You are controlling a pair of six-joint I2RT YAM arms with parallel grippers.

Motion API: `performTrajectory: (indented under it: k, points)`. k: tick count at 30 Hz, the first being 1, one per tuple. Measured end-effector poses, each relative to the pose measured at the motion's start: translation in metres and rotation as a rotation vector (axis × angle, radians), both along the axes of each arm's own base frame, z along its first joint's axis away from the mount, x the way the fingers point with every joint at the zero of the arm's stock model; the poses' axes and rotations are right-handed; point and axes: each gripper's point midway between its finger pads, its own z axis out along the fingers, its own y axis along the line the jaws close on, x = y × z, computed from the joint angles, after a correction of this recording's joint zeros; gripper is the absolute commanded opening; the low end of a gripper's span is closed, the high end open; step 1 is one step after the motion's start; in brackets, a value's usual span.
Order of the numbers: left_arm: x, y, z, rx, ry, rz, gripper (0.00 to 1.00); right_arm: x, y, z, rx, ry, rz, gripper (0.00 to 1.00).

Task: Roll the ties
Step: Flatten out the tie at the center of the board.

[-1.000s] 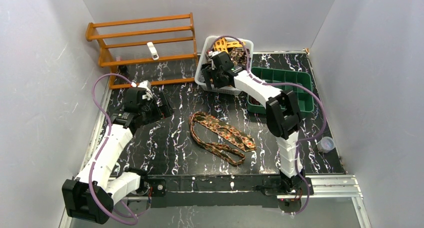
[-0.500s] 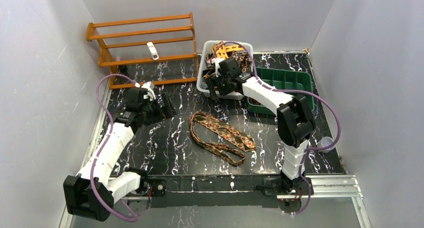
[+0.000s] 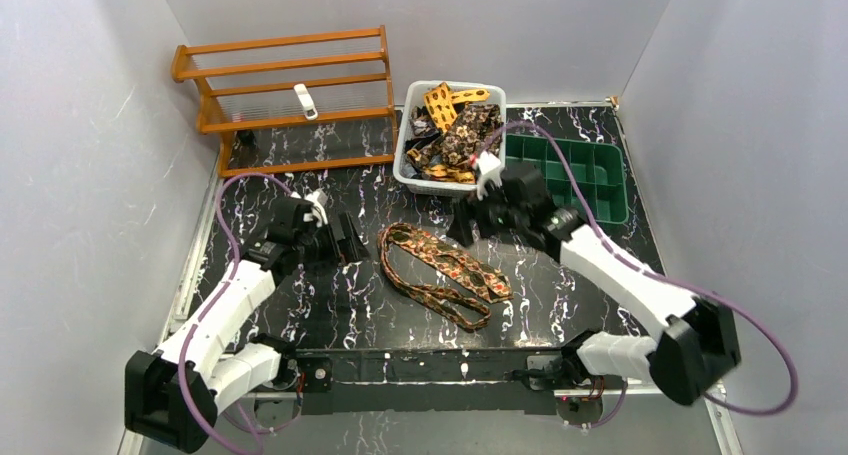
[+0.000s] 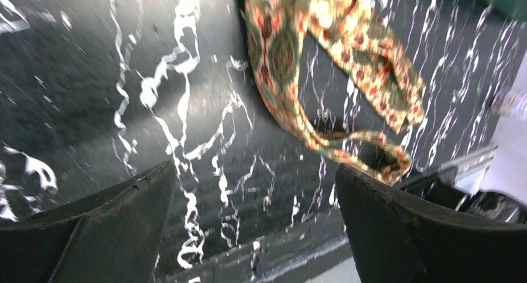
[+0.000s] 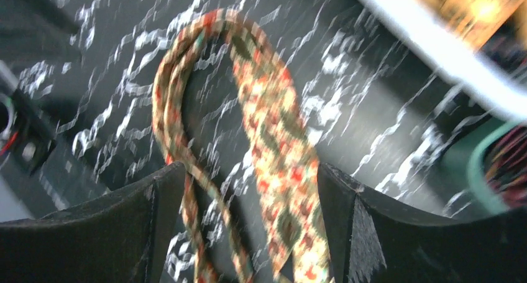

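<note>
A brown and red patterned tie lies unrolled and folded in a long loop on the black marbled table. It shows blurred in the left wrist view and the right wrist view. More ties are heaped in the white basket at the back. My left gripper is open and empty just left of the tie's folded end. My right gripper is open and empty above the table, between the basket and the tie's wide end.
An orange wooden rack stands at the back left. A green divided tray sits right of the basket. A small clear cup stands near the right edge. Purple cables trail from both arms.
My right gripper has left the basket and swung up and toward the front, over the table near the tie. My left gripper has moved forward and right, closer to the tie.
</note>
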Motion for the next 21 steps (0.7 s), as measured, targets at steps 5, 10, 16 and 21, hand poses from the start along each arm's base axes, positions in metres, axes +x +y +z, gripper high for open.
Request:
performTrajectory:
  k: [5,10,16,21]
  points:
    - [-0.025,-0.014,-0.012,0.001,0.041,-0.042,0.98,-0.076,-0.020,-0.056,0.060,0.179,0.058,0.87]
    - [-0.020,-0.012,-0.014,0.021,0.040,-0.021,0.98,-0.125,-0.024,-0.100,0.047,0.379,0.103,0.92]
    - [-0.010,-0.013,-0.013,0.038,0.040,-0.019,0.98,-0.138,-0.013,-0.126,-0.025,0.444,0.171,0.94]
    - [-0.007,-0.011,-0.012,0.046,0.027,-0.012,0.98,-0.133,-0.001,-0.140,-0.093,0.450,0.230,0.87]
